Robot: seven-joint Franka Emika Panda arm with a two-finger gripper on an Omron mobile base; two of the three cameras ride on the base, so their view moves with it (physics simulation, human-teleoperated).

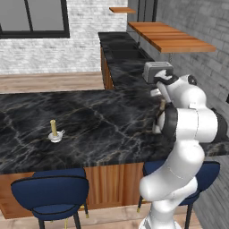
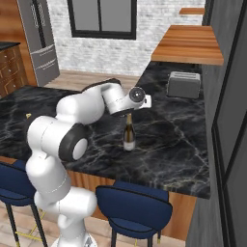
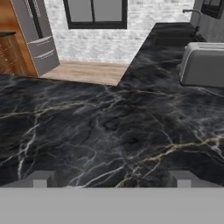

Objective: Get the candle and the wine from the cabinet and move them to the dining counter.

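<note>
The wine (image 2: 129,132) stands upright on the dining counter (image 2: 169,140), a dark bottle with a pale label and a tan foil neck. My gripper (image 2: 144,100) hovers just above and behind its neck, apart from it. In the hand view the gripper (image 3: 111,178) is open, its fingertips (image 3: 40,178) wide apart with bare black marble (image 3: 87,131) between them. From the left base, my arm hides most of the wine (image 1: 162,105). The candle (image 1: 54,132), a short tan taper in a white saucer, sits on the dining counter (image 1: 103,125) far to the left. The cabinet (image 1: 172,39), an orange-brown wall shelf, hangs at the back right.
A grey toaster (image 2: 183,84) stands on the wall-side counter beyond the wine, also the toaster (image 3: 203,65) at the hand view's upper right. Blue stools (image 1: 49,192) line the island's near edge. A steel fridge (image 2: 41,41) stands far left, under-window floor behind the island.
</note>
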